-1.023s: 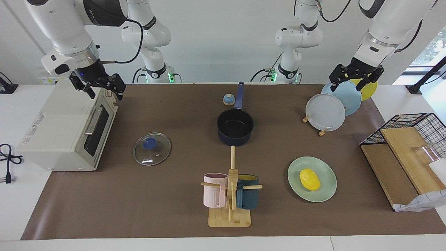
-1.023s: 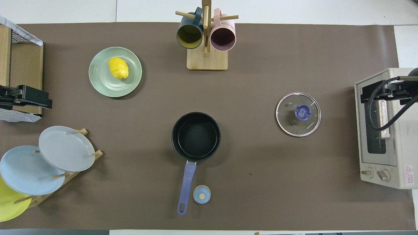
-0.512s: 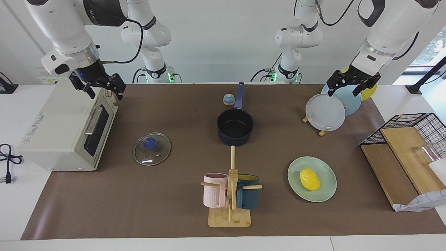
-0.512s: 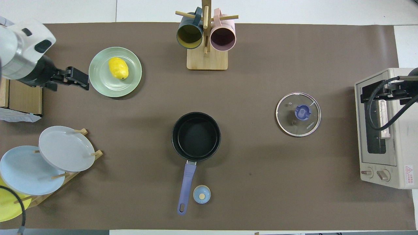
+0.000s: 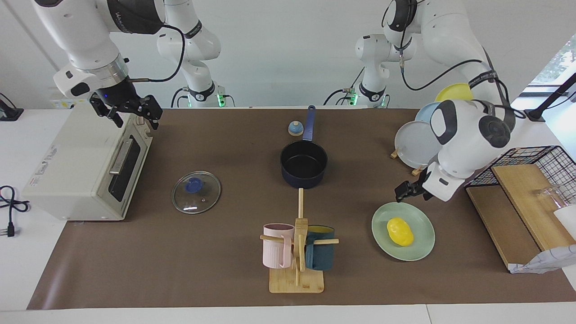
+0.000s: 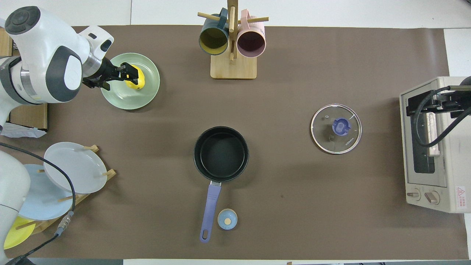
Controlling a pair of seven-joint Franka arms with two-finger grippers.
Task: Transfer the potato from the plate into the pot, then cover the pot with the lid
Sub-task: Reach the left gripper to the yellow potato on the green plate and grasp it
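Potato on plate, untouched, L gripper above, both jaws spread, empty

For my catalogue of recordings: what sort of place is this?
Probably a robotics lab set up as a mock kitchen: a toaster oven, a mug tree and a rack of plates on a brown mat, bare white walls.
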